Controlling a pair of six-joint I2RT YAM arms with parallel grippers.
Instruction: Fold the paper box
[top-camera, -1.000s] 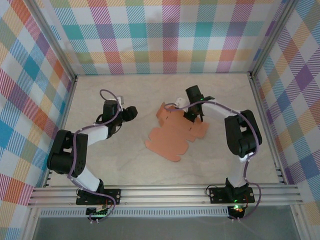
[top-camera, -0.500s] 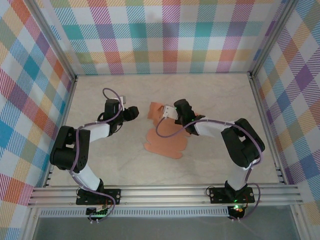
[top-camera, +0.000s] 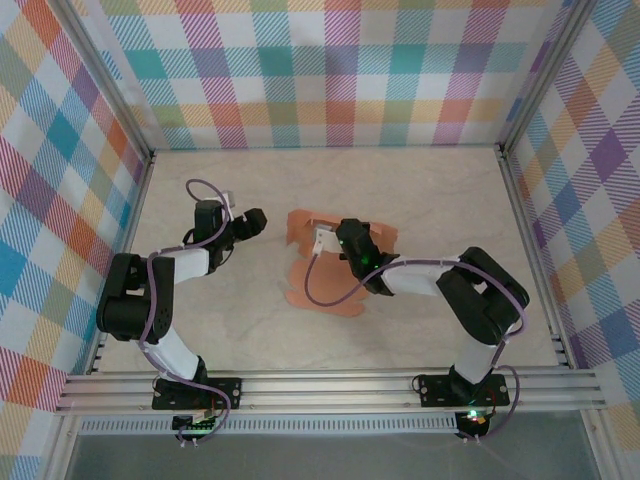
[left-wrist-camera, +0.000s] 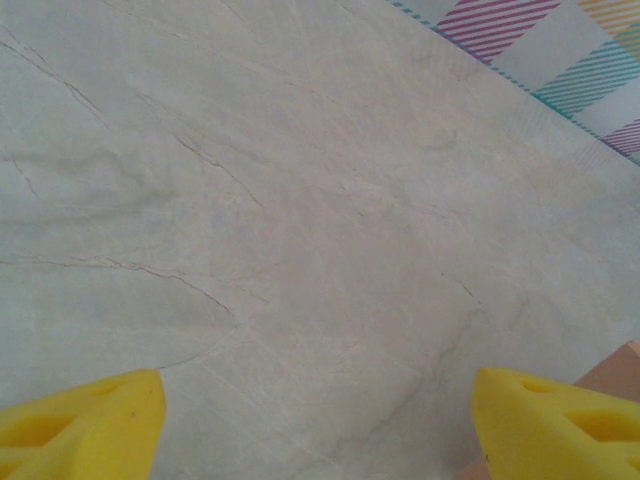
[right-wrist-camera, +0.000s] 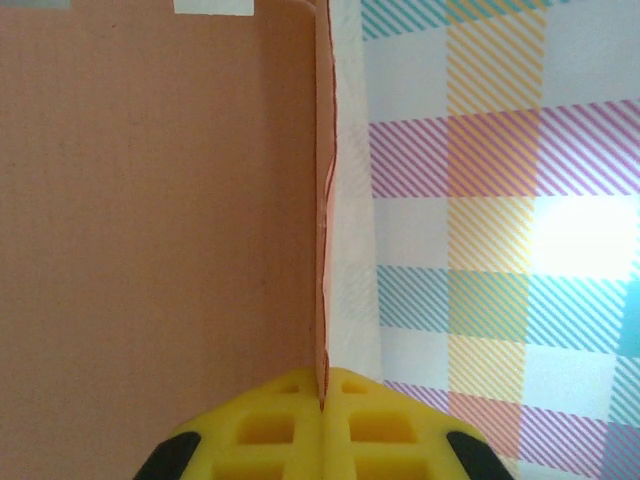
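Big marble-look table has loads of bare room, with the checked walls well back on every side, so nothing much to bump. The paper box sits about mid-table. It's mostly a flat sheet with just 1 panel tipped up along the far side, so I'd say folding has barely started and nearly every crease is left to do. Right gripper is pinched tight on that raised panel's thin edge. Left gripper hangs near the sheet's left edge, its 2 yellow fingers spread wide, holding nothing.
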